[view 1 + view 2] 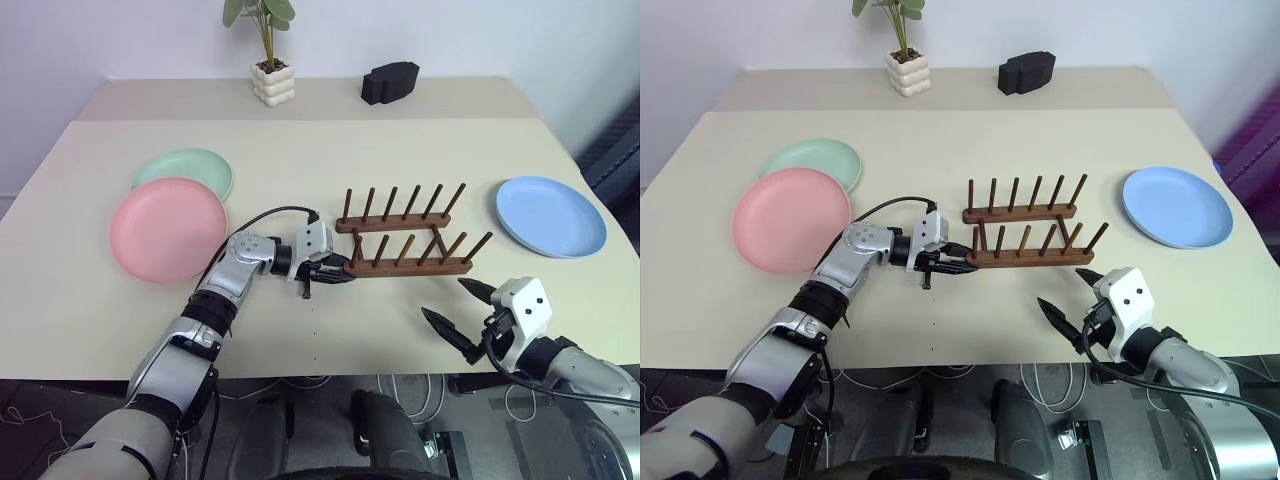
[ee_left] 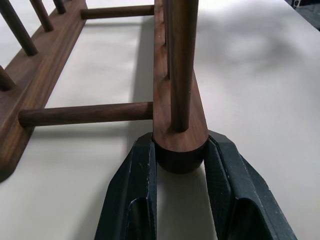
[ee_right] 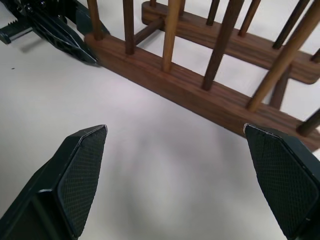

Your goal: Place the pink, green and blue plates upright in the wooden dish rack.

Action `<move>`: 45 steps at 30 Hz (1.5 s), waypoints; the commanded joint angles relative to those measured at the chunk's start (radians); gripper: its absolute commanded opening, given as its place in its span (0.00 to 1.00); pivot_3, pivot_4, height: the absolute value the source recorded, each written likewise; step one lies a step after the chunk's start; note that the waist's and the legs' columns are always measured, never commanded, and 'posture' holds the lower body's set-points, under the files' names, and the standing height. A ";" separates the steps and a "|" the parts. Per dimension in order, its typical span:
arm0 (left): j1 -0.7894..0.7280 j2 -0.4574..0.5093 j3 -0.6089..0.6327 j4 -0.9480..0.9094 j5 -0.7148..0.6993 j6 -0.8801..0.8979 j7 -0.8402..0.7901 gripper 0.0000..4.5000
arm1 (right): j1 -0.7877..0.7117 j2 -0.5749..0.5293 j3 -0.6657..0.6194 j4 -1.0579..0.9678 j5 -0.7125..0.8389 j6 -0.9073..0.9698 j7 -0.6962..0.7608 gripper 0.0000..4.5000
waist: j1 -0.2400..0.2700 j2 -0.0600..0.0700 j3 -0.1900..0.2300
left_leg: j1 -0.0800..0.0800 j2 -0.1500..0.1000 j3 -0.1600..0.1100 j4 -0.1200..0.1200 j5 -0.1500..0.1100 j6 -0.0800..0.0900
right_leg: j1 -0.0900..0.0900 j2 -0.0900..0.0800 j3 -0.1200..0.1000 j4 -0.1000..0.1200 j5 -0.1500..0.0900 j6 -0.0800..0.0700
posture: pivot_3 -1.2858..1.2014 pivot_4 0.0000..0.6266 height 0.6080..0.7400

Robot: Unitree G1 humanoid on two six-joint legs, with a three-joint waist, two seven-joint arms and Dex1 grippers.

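head eyes look down over the table (image 1: 300, 140); wrist cameras sit close by the wooden dish rack (image 3: 190, 85).

Wooden dish rack (image 1: 405, 240) sits centre frame on the beige worktop (image 1: 300, 160), all pegs bare. Left pincer (image 1: 328, 276) is clamped on the near bar's left end. Right pincer (image 1: 458, 308) hangs at lower right, fingers spread wide, holding nothing. Pink plate (image 1: 168, 228) lies flat at left, overlapping the green plate (image 1: 185, 169) behind it. Blue plate (image 1: 550, 216) lies flat at right. Potted plant (image 1: 270, 60) and black block (image 1: 389, 82) at top centre.
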 commanded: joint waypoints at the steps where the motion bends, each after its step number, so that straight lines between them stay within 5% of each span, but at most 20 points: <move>1: -0.032 0.011 0.032 0.009 0.000 -0.033 -0.012 0.15 | 0.003 0.004 -0.018 0.021 -0.012 -0.049 0.021 1.00 | -0.001 0.000 0.000 | 0.000 0.000 0.000 0.000 0.000 0.000 | 0.000 0.000 0.000 0.000 0.000 0.000 | 0.52 0.24 1.00; 21: 0.005 0.096 0.064 -0.044 -0.012 -0.004 -0.093 0.15 | -0.012 0.022 0.021 0.140 -0.058 -0.166 0.083 1.00 | 0.000 0.000 0.000 | 0.000 0.000 0.000 0.000 0.000 0.000 | 0.000 0.000 0.000 0.000 0.000 0.000 | 0.52 0.24 1.00; 28: 0.006 0.101 0.072 -0.052 0.003 0.006 -0.070 0.95 | -0.026 0.019 0.024 0.150 -0.058 -0.171 0.089 1.00 | 0.000 0.000 0.000 | 0.000 0.000 0.000 0.000 0.000 0.000 | 0.000 0.000 0.000 0.000 0.000 0.000 | 0.52 0.24 1.00; 35: 0.039 0.136 0.087 -0.170 -0.032 0.099 -0.065 0.99 | -0.016 0.017 0.022 0.143 -0.051 -0.155 0.090 1.00 | 0.000 0.000 0.000 | 0.000 0.000 0.000 0.000 0.000 0.000 | 0.000 0.000 0.000 0.000 0.001 -0.001 | 0.52 0.24 1.00; 38: 0.069 0.152 0.092 -0.242 -0.048 0.162 -0.068 0.82 | -0.016 0.009 0.026 0.143 -0.046 -0.125 0.089 0.82 | 0.000 0.000 0.000 | 0.000 0.000 0.000 0.000 0.000 0.000 | 0.000 0.000 0.000 0.000 0.001 -0.001 | 0.52 0.24 1.00; 45: 0.123 0.179 0.095 -0.359 -0.059 0.234 -0.042 0.02 | -0.047 -0.001 0.041 0.156 -0.079 -0.105 0.078 0.02 | 0.000 0.000 0.000 | 0.000 0.000 0.000 0.000 0.000 0.000 | 0.000 0.000 0.000 0.000 0.001 -0.002 | 0.52 0.24 1.00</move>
